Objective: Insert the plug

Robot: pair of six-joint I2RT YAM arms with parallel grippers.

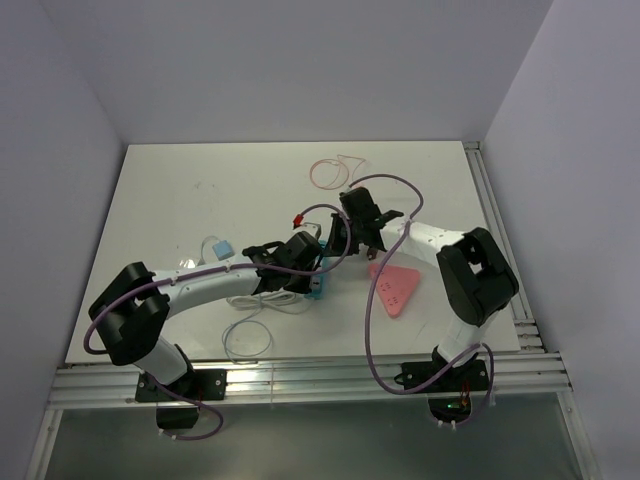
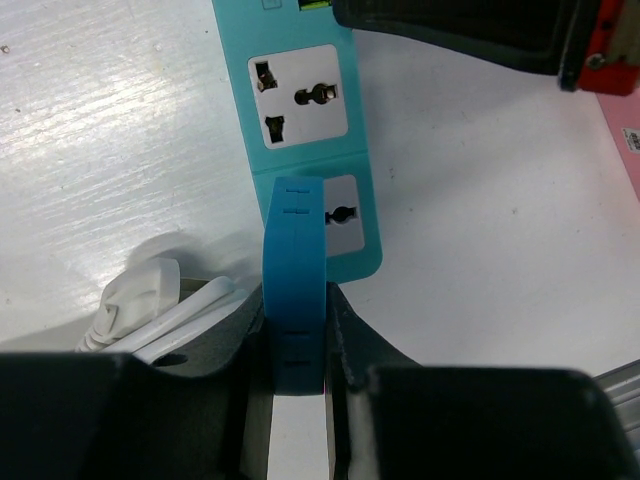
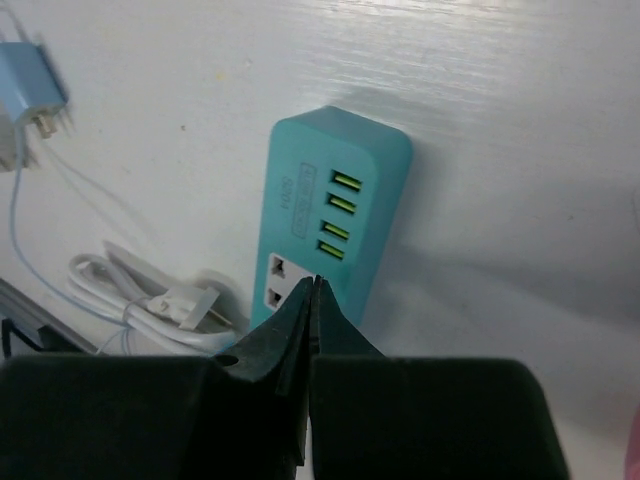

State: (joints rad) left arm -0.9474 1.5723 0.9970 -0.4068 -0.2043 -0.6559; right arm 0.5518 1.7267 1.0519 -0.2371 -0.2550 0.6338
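Over the lower socket of the power strip (image 2: 305, 95), a blue plug (image 2: 294, 250) was held tight by the left gripper (image 2: 296, 315). It was judged not yet pushed fully in. The right gripper (image 3: 314, 290) was shut on nothing.

The power strip (image 1: 318, 285) lies flat on the worktop (image 1: 200, 190), near its middle. The plug (image 2: 295, 250), clamped in the left gripper (image 2: 297, 330), sits over the socket at the strip's end. The right gripper (image 3: 313, 295), fingertips pressed together, is above the strip from the far side, beside the row of small ports. A coiled cord (image 1: 262, 302) lies just left of the strip, and a small adapter (image 1: 221, 247) farther left. A triangular pad (image 1: 397, 288) lies to the strip's right. A thin wire loop (image 1: 330, 172) rests well behind them.
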